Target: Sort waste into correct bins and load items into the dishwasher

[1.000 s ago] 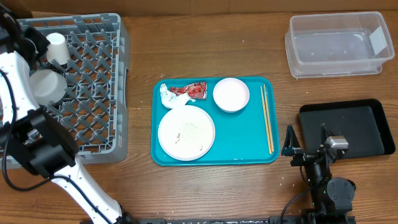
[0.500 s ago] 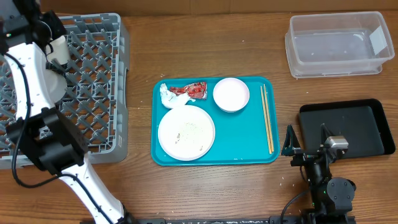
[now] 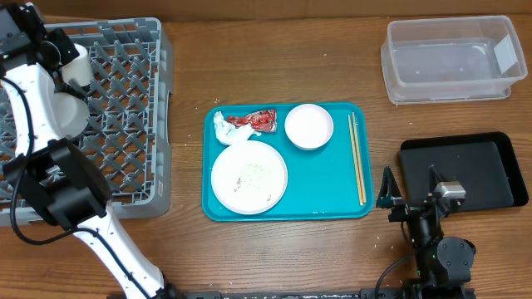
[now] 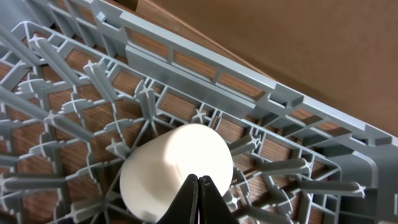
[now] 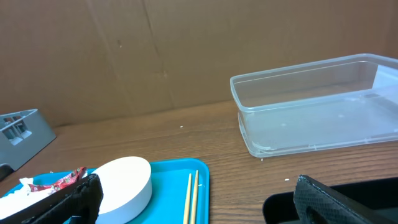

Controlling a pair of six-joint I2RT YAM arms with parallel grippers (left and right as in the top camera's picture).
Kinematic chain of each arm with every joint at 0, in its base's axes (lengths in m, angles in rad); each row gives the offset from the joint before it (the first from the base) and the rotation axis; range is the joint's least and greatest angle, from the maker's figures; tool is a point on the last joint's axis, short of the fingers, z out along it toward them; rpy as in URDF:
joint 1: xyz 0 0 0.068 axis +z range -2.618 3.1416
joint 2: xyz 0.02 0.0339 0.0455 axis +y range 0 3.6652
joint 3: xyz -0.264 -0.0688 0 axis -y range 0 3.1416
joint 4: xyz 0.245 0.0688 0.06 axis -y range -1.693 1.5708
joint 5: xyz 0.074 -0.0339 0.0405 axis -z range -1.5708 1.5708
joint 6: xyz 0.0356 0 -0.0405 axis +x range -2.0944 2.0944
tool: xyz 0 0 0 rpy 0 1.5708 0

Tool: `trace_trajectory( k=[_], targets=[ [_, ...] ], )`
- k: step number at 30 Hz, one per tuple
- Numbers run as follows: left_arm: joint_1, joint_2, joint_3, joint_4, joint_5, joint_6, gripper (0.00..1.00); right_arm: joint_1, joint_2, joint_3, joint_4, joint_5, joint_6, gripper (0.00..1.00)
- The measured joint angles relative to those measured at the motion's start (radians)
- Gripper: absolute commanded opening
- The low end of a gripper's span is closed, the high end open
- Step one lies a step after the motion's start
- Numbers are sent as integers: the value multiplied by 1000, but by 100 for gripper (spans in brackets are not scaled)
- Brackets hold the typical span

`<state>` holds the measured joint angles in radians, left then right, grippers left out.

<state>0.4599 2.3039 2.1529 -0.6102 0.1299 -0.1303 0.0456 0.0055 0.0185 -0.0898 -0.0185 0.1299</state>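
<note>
**Overhead view.** A grey dish rack (image 3: 125, 166) is shown at left, with an upturned white cup (image 3: 77, 66) and a white bowl (image 3: 66, 116) inside; the left gripper (image 3: 60, 48) is seen just beside the cup. At centre, a teal tray (image 3: 324, 195) carries a plate (image 3: 249, 178) speckled with rice grains (image 3: 252, 173), a second bowl (image 3: 309, 126), chopsticks (image 3: 356, 158), a red wrapper (image 3: 260, 120) and a tissue (image 3: 224, 127). A clear tub (image 3: 449, 60) and a black tray (image 3: 465, 170) are placed at right, with the right gripper (image 3: 409, 193) beside the black tray.

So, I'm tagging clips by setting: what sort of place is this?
Likely a lab tabletop staged as a dish-clearing station, not a real kitchen: a grey dish rack on a wooden table, a cardboard backdrop, and a teal tray holding a rice-flecked plate.
</note>
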Motion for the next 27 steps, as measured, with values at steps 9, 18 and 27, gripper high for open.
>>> trace_trajectory(
  k=[9, 18, 27],
  targets=[
    [0, 45, 0, 61, 0, 3, 4, 0, 0, 0, -1, 0, 1, 100],
    [0, 55, 0, 71, 0, 4, 4, 0, 0, 0, 0, 0, 0, 100],
    [-2, 78, 0, 73, 5, 7, 4, 0, 0, 0, 0, 0, 0, 100]
  ],
)
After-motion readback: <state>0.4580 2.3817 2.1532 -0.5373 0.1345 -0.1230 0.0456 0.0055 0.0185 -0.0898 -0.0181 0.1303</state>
